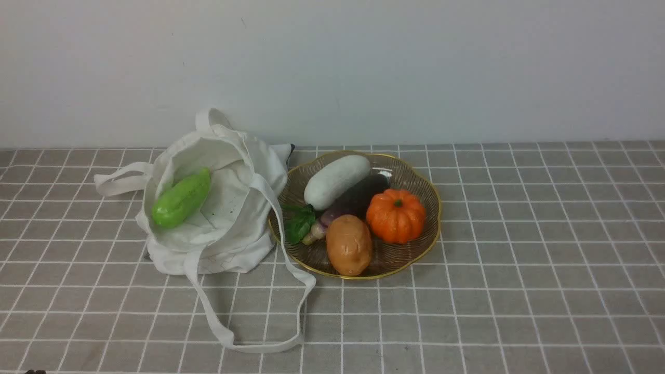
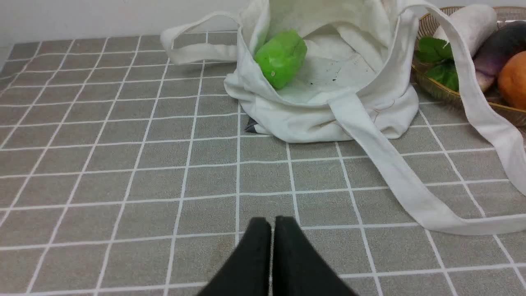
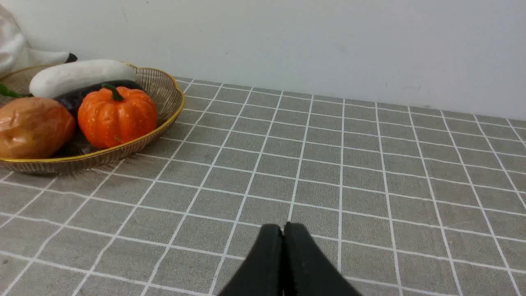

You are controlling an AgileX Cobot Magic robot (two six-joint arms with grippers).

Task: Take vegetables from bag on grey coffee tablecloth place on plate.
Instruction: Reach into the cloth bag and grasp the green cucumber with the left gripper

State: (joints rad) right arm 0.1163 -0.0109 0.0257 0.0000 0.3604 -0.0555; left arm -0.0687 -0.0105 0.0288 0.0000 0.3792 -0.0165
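Okay, nearest me the left gripper (image 2: pixel 273 224) and right gripper (image 3: pixel 282 230) hover low over the tablecloth (image 1: pixel 519 259), tips pressed together and empty. Only the fingertips show; the arms are cut off. Farther out, the green vegetable (image 1: pixel 181 198) lies inside the open bag (image 1: pixel 234 234), whose strap covers part of the plate (image 1: pixel 405 254) rim.

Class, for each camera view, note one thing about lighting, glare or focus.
Front view: soft even light, a pale sheen on the green vegetable, faint shadow under the plate. Left wrist view: the left gripper looks dark and soft-edged, the bag sharp. Right wrist view: the right gripper is equally soft; the pumpkin carries small highlights.
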